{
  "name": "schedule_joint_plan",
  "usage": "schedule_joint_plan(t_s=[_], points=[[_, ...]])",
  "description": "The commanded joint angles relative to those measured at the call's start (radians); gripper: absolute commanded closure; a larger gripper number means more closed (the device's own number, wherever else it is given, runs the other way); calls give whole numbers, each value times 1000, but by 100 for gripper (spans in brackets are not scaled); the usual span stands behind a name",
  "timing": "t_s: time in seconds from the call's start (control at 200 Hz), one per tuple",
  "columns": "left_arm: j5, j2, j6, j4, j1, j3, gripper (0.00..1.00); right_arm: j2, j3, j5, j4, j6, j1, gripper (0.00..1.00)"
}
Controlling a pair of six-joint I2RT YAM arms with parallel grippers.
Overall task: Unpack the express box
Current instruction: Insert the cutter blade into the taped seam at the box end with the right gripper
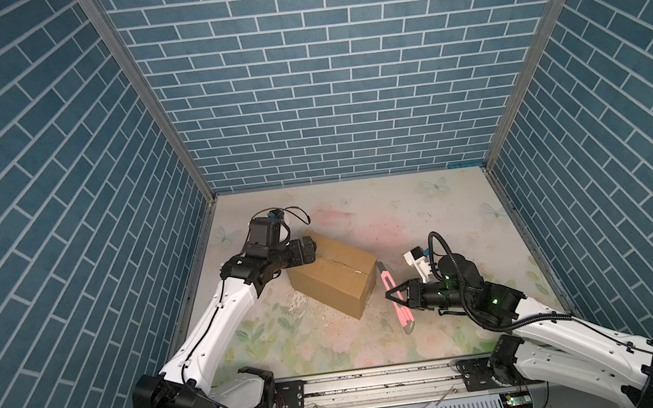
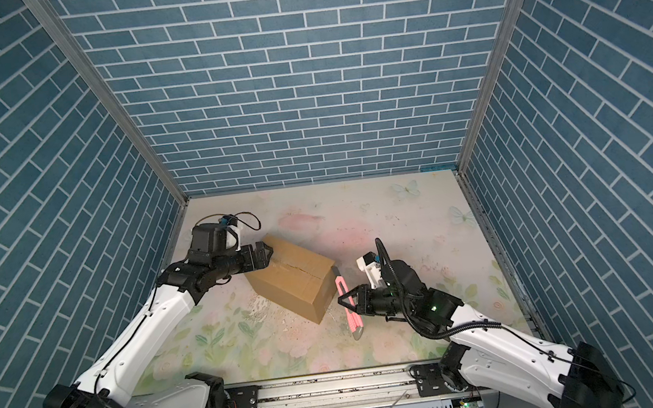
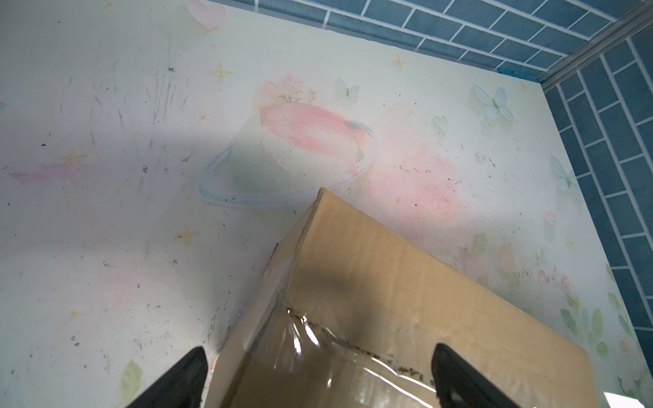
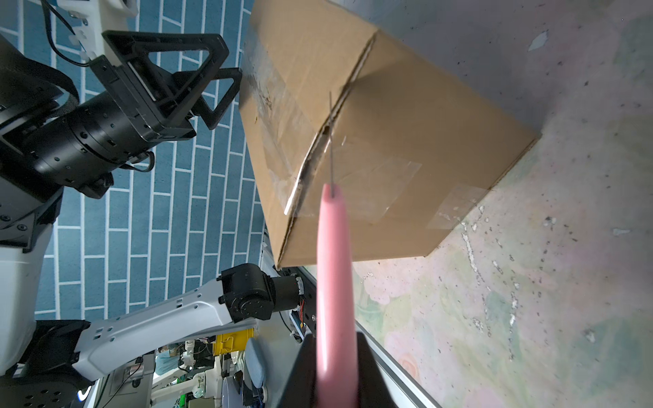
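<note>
The express box [image 1: 335, 275] [image 2: 289, 278], a brown carton with shut flaps, lies slantwise on the mat in both top views. Clear tape covers its ragged lengthwise seam [image 4: 318, 148]. My left gripper [image 1: 312, 249] [image 2: 267, 254] [image 3: 318, 353] stands open at the box's far left end. One of its fingers [image 3: 456, 371] is over the box top, and its second finger is beside the box [image 3: 406, 282]. My right gripper [image 1: 394, 294] [image 2: 346, 300] [image 4: 335, 339] is shut on a pink knife [image 1: 398, 305] [image 4: 334, 265]. The knife's thin blade [image 4: 331, 152] points at the seam at the box's right end.
Blue brick-pattern walls [image 1: 324, 88] close in the back and both sides. A metal rail [image 1: 378, 379] with the arm bases runs along the front edge. The floral mat [image 1: 422, 211] lies bare behind and to the right of the box.
</note>
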Motion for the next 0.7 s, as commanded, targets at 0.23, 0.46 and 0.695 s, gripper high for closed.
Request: schedule_joint_plan(t_s=[0.23,0.46,0.695], points=[[9,-16,-9,19,0,-8,0,6,-42,23,64,51,19,100],[12,-17,-10,18,-1,-8,0,11,-44,27,89,52,30,100],[16,-18,-15,25,-2,-14,0,25,-43,26,109,54,37,100]])
